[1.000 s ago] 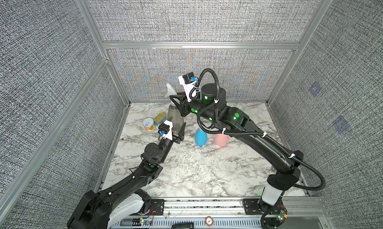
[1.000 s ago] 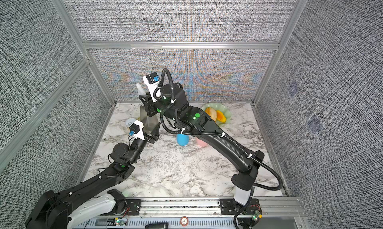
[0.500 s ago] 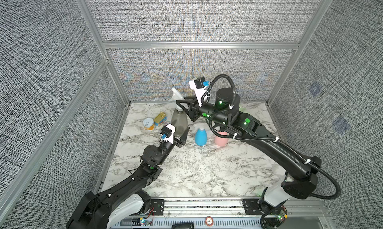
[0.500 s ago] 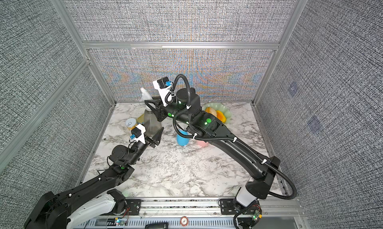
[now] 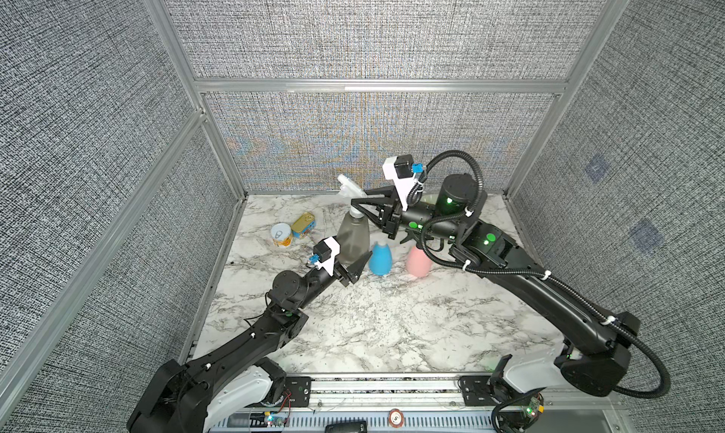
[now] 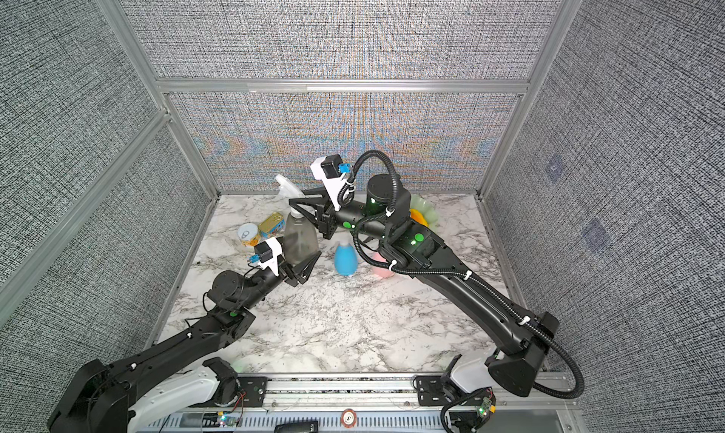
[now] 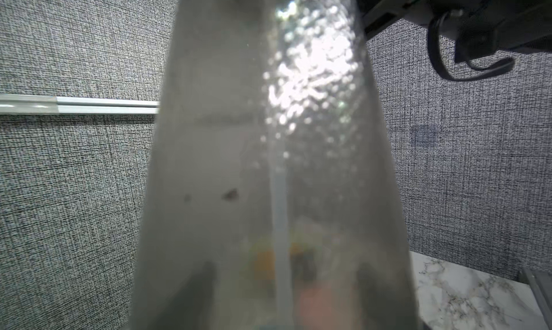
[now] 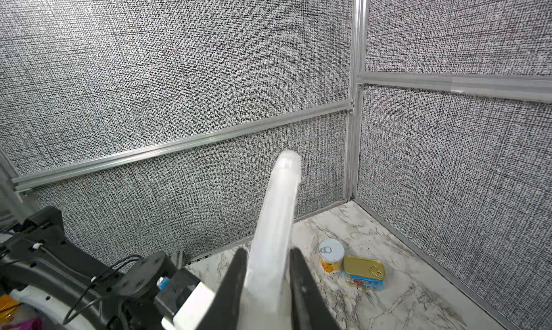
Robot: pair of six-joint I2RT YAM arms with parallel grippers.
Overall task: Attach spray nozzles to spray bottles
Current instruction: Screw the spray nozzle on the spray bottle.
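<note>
Grey bottle [image 5: 353,235]: upright over the back left of the marble table [image 5: 392,333]. Its wide lower body sits between the left gripper's fingers [image 5: 361,263]. Its base is clear of the table.
Left gripper [image 5: 353,259]: jaws spread wide and clamped on the grey bottle, one finger on each side. In the left wrist view the bottle fills the middle of the frame.
White nozzle [image 5: 348,186]: sits at the grey bottle's neck, spout pointing away from the right gripper. Its dip tube [image 7: 279,224] runs down inside the bottle.
Right gripper [image 8: 268,253]: pinched narrow on the white nozzle, which juts out past the fingertips [image 8: 298,268].
Blue bottle [image 5: 380,258]: stands just beside the left gripper.
Pink bottle [image 5: 418,260]: stands near the blue bottle, partly under the right arm.
Round can [image 5: 281,235] and flat tin [image 5: 304,225]: touching, by the left wall.
</note>
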